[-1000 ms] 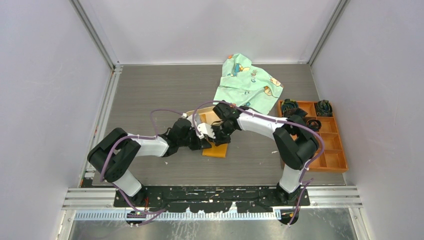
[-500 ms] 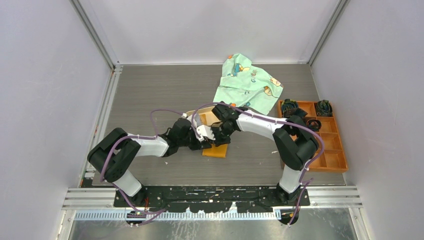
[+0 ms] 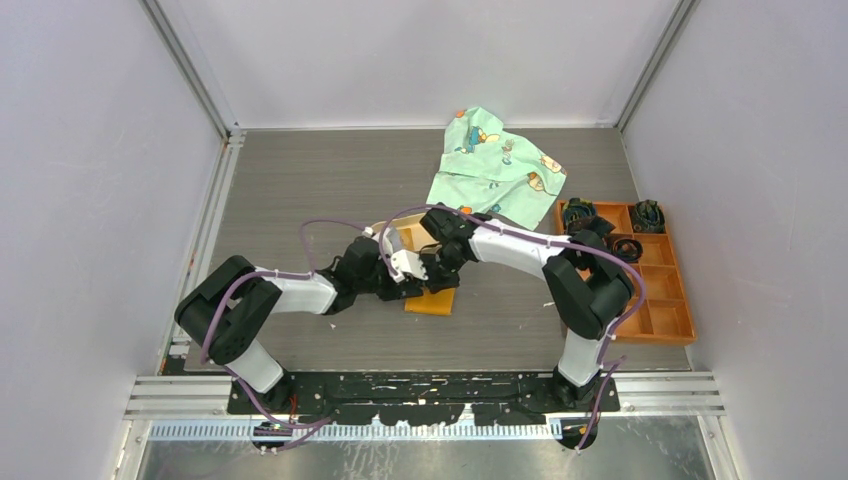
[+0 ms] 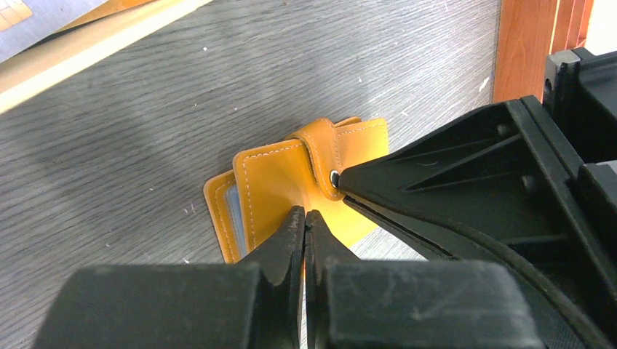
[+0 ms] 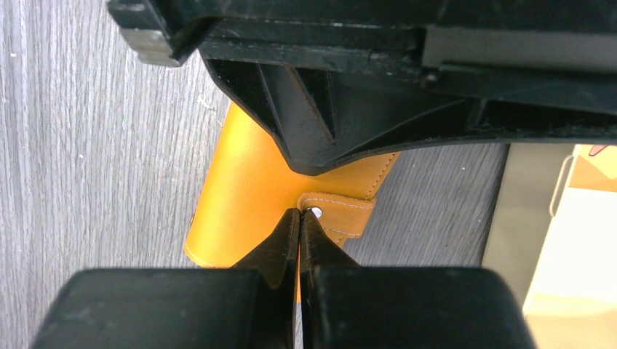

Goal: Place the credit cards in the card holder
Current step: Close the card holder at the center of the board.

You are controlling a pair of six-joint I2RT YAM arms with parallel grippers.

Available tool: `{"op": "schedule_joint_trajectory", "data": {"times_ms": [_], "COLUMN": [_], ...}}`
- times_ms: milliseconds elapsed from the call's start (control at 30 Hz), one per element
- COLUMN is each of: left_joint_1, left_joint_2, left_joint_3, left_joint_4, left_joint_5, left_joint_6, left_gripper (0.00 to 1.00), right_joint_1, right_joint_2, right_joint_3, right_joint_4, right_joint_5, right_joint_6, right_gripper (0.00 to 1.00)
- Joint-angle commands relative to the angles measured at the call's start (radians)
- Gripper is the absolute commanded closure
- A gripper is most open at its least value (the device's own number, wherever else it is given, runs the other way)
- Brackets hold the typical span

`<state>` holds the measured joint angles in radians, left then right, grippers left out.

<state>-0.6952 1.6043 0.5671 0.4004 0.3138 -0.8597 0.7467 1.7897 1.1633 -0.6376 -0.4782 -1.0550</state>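
The orange card holder (image 3: 433,301) lies folded on the table between both arms. In the left wrist view it (image 4: 276,182) shows a light blue card edge (image 4: 234,212) inside its left side. My left gripper (image 4: 305,215) is shut, its tips resting on the holder's cover. My right gripper (image 5: 300,213) is shut, its tips against the snap button (image 5: 315,212) on the strap. In the top view the left gripper (image 3: 404,281) and right gripper (image 3: 431,273) meet over the holder's far edge. A bluish card (image 4: 18,14) lies in the tan tray.
The tan tray (image 3: 412,236) stands just behind the holder. A green printed cloth (image 3: 497,168) lies at the back. The large orange compartment box (image 3: 655,285) with dark items stands at the right, its wall also in the left wrist view (image 4: 524,43).
My right gripper has stayed where it was, beside the left gripper over the holder. The holder and the left arm have barely moved.
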Motion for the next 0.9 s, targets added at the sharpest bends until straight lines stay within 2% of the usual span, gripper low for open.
{"op": "schedule_joint_trajectory", "data": {"times_ms": [0, 867], "left_joint_1": [0.005, 0.024], "left_joint_2": [0.015, -0.037], "left_joint_3": [-0.025, -0.093], "left_joint_4": [0.035, 0.133], "left_joint_5": [0.007, 0.015], "left_joint_6": [-0.003, -0.024], "left_gripper": [1.00, 1.00], "right_joint_1": [0.035, 0.087], "right_joint_2": [0.075, 0.208], "right_joint_3": [-0.006, 0.068], "right_joint_4": [-0.019, -0.133], "right_joint_5": [0.025, 0.089], "right_joint_6": [0.037, 0.066], "right_gripper": [0.99, 0.99]}}
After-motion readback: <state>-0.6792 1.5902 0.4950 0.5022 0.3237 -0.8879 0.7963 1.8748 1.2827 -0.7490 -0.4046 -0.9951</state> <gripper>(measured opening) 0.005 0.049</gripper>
